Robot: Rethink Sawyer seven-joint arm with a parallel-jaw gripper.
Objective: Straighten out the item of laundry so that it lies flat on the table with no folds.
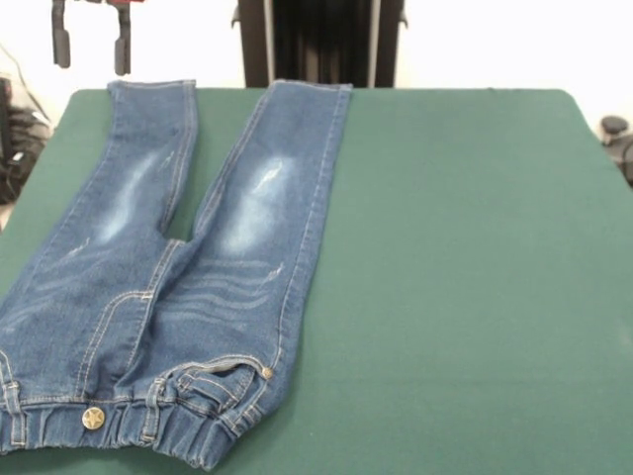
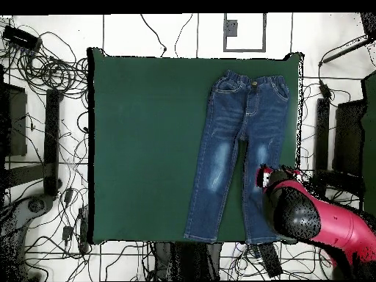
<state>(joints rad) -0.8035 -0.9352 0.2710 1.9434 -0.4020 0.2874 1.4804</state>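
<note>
Already the jeans (image 2: 236,153) are spread nearly flat toward three o'clock on the tabletop (image 2: 143,147) seen from overhead. The tool (image 1: 92,45), raised and empty, is parted. Only the bunched waistband should be smoothed, pressing lightly outward.

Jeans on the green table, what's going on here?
Nothing is gripping the jeans at this moment. They lie spread out on the green table, legs straight and slightly apart, waistband toward the camera-side edge in the front view and leg hems at the robot's side. No obvious folds show, only light creases near the waist. The robot's claw hangs open above one side of the table, clear of the cloth. In the overhead view the red arm sits off the table's edge beside one leg.
</note>
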